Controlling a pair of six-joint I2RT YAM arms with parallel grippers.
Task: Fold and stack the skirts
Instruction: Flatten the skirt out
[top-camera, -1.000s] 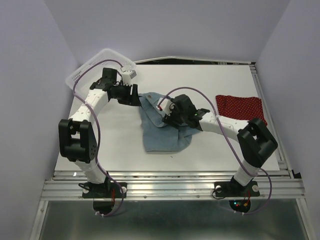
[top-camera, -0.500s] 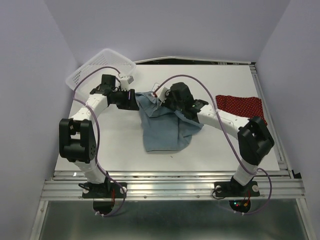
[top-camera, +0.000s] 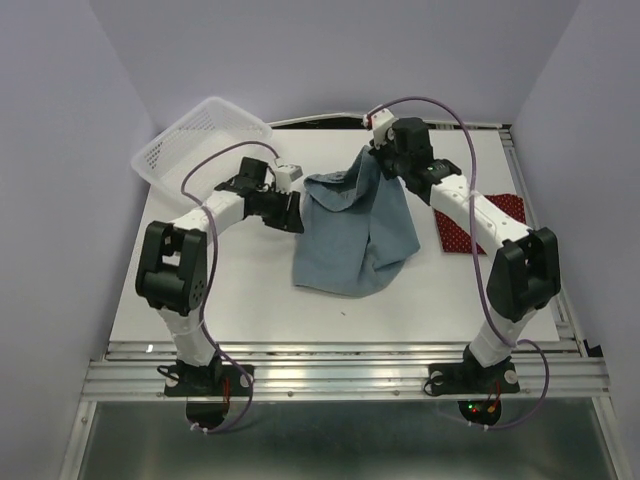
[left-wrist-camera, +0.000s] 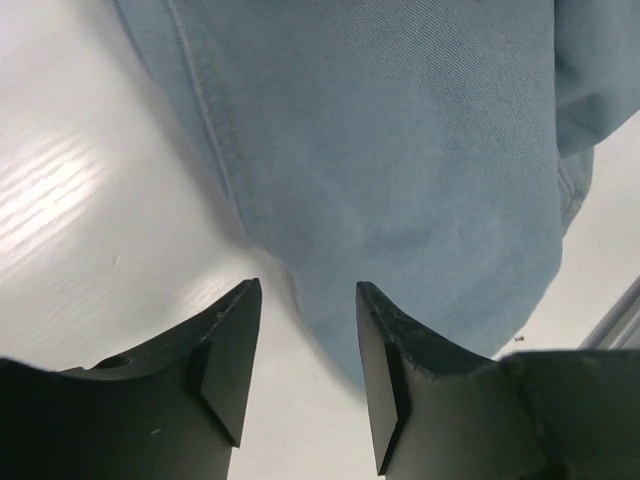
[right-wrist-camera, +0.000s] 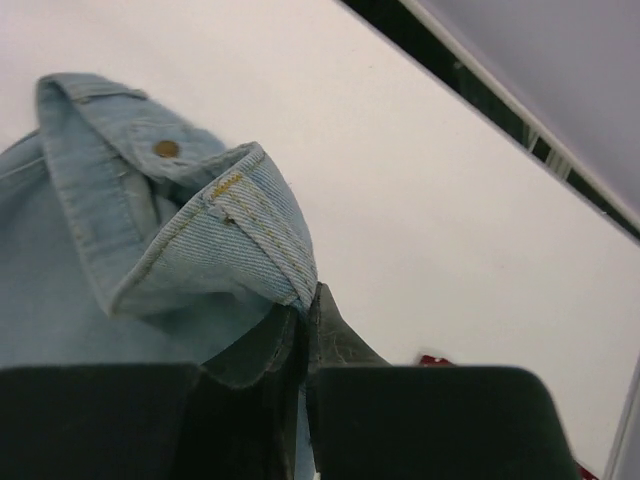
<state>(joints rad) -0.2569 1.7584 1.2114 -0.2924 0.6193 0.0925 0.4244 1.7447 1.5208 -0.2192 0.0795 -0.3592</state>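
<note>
Light blue denim skirt (top-camera: 355, 235) drapes mid-table, soft but weighty, its buttoned waistband (right-wrist-camera: 240, 215) clamped by the right gripper (right-wrist-camera: 305, 300) at twelve o'clock. The left gripper (left-wrist-camera: 308, 300), jaws apart and empty, should probably take the skirt's ten o'clock corner.

White arms (top-camera: 215, 210) with black joints, purple cables (top-camera: 420, 99).

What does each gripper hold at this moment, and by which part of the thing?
The right gripper is shut on the denim skirt and pinches the edge of its waistband. The left gripper is open and holds nothing.
</note>
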